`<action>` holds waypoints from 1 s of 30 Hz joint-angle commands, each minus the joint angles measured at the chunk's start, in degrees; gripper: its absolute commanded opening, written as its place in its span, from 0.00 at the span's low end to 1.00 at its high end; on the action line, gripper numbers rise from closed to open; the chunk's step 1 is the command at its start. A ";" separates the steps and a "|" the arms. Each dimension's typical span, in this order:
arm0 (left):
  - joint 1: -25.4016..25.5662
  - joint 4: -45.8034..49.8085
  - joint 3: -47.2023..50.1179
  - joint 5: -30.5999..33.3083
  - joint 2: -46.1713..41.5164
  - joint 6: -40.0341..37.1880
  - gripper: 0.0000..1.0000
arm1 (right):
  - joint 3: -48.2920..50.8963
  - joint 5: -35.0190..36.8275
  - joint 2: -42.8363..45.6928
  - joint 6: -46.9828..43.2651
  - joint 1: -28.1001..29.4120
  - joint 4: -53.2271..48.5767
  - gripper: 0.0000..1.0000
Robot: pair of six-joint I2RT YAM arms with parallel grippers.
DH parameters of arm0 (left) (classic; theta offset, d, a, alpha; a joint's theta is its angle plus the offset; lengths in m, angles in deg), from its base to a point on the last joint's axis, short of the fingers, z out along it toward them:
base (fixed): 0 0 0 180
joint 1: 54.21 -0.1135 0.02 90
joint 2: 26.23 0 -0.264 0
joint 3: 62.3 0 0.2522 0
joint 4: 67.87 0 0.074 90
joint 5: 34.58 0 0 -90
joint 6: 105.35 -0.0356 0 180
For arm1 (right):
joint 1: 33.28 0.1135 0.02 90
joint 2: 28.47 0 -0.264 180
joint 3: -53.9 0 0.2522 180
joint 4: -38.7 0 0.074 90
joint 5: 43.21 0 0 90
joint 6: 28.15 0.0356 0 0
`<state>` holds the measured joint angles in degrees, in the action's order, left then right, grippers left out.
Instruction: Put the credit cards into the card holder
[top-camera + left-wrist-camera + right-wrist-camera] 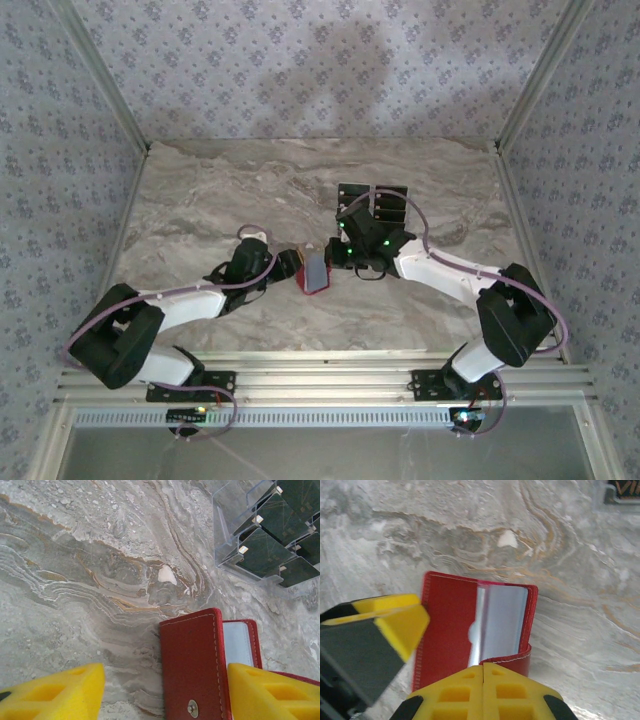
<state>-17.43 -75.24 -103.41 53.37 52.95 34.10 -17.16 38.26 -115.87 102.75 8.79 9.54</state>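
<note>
Near the middle of the tabletop (200,200) the card holder (315,272) is held open in the air — right pincer (484,672) pinched on its flap (512,662), left pincer (166,675) wide astride it; the credit cards (385,207) sit in their far rack (225,535), seemingly none loaded yet

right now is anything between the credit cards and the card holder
nothing lies on the table between the credit cards and the card holder. the cards sit slotted in a clear rack whose walls hem them in, and the right fingers pinch the holder's flap.
</note>
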 commanded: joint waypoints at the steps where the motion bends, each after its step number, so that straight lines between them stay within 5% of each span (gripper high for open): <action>1: 0.18 0.77 1.27 0.87 -0.61 -0.73 0.61 | 2.45 1.45 1.77 -0.56 -0.69 -0.03 0.00; 12: 0.21 8.33 2.16 5.04 -1.66 -3.16 0.59 | 11.97 2.99 1.03 -0.02 -3.71 5.22 0.00; 16: 0.62 10.62 2.69 7.10 -1.75 -3.90 0.61 | 13.95 3.86 0.23 -0.03 -4.54 6.30 0.12; 30: 2.33 11.94 5.54 11.03 -3.41 -2.69 0.64 | 14.26 6.43 -2.56 -1.05 -6.42 4.99 0.28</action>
<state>-15.44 -67.11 -98.60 62.14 50.13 31.61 -3.06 43.15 -118.47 102.47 2.78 15.51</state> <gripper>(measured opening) 0.634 0.271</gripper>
